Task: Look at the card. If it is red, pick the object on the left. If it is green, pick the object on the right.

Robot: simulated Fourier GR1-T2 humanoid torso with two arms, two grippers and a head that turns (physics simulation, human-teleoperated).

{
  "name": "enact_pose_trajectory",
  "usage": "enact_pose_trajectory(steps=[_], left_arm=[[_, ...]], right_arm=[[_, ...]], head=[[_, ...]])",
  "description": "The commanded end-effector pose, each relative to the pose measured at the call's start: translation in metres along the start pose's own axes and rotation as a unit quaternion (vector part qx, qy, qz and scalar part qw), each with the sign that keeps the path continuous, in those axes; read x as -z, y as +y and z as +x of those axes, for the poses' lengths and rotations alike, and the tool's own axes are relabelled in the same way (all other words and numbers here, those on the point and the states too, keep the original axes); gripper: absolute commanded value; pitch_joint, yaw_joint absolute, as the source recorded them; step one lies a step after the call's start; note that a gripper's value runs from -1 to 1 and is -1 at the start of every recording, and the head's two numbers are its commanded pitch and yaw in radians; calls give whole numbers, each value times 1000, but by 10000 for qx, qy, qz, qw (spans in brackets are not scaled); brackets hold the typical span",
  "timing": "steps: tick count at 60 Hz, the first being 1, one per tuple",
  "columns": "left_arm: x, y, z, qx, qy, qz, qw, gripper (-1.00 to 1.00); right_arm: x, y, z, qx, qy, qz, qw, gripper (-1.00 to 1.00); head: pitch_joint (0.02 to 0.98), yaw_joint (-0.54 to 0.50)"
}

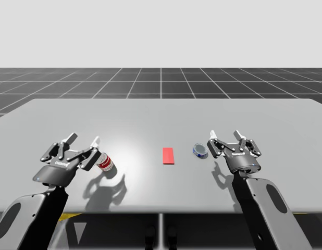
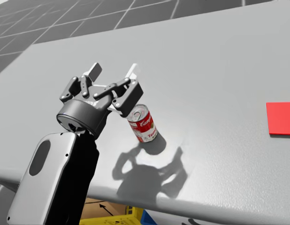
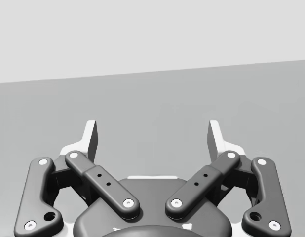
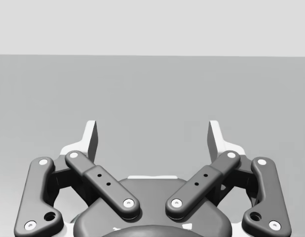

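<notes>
**Q:** Closest in, what is the left gripper (image 2: 113, 71) doing?

**A:** Its fingers are spread wide with nothing between them. Its own wrist view looks out over bare table (image 3: 152, 98).

**Q:** And the thing I am meant to take?

**A:** The red card (image 1: 168, 155) lies flat midway between the two grippers. Red calls for the left object, which is the red-and-white can (image 2: 142, 123). It sits just beside and below the left gripper's inner finger, toward the card, and not in the gap between the fingers. It stands upright on the table. I cannot tell whether the finger touches it.

**Q:** Why hold the jaws so wide there?

**A:** My guess is that it leaves room to straddle the can. The gripper sits a little off to the outer side, so it needs to shift toward the card and come down before closing.

**Q:** What about the right gripper (image 1: 225, 135)?

**A:** It is equally wide and empty. The blue round tin (image 1: 200, 151) lies just beside its inner finger. With a red card it has no job, so it is best left where it is.
</notes>
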Motion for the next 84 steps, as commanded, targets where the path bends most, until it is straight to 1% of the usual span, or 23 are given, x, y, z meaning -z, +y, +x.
enact_pose_trajectory(steps=[1, 5, 8, 11, 24, 33, 40, 47, 48, 59, 64, 66, 74, 81, 84], left_arm=[[-33, 11, -7, 148, 226, -29, 9996, -1000], [-46, 16, -14, 180, 364, -7, 9992, -1000], [-51, 18, -18, 129, 445, -28, 9989, -1000], [-59, 20, -26, 179, 574, -26, 9982, -1000], [-78, 22, -54, 9, 1022, -173, 9946, -1000], [-82, 18, -70, -64, 1202, -251, 9924, -1000], [-77, 12, -76, -74, 1266, -326, 9914, -1000], [-68, 6, -81, -55, 1317, -382, 9905, -1000], [-65, 5, -82, -78, 1323, -400, 9904, -1000], [-52, -1, -86, -65, 1372, -439, 9895, -1000], [-44, -6, -88, -57, 1430, -478, 9885, -1000], [-41, -8, -89, -81, 1442, -495, 9883, -1000], [-31, -15, -90, -49, 1503, -507, 9873, -1000], [-23, -17, -90, -115, 1554, -478, 9866, -1000], [-20, -18, -90, -113, 1570, -467, 9864, -1000]], right_arm=[[0, 0, 0, 6, 5, 0, 10000, -1000], [0, 0, 0, 10, 3, -1, 10000, -1000], [0, 0, 0, 7, 6, 0, 10000, -1000], [0, 0, 0, 8, 5, 0, 10000, -1000], [1, 0, 0, 12, 1, -5, 10000, -1000], [0, 0, 0, 11, -9, -6, 10000, -1000], [0, 0, 0, 9, -17, -8, 10000, -1000], [0, 0, 0, 9, -24, -7, 10000, -1000], [0, 0, 0, 6, -23, -8, 10000, -1000], [0, 0, 0, 4, -36, -10, 10000, -1000], [0, -1, 0, 3, -43, -12, 10000, -1000], [0, -1, 0, 1, -44, -15, 10000, -1000], [0, -1, 1, -2, -59, -16, 10000, -1000], [0, -1, 1, 1, -72, -18, 10000, -1000], [0, -1, 1, 7, -77, -21, 10000, -1000]], head=[[832, 418], [830, 418], [829, 418], [829, 419], [829, 421], [829, 422], [827, 422], [828, 420], [828, 418], [828, 414], [828, 412], [828, 411], [827, 408], [827, 403], [827, 401]])
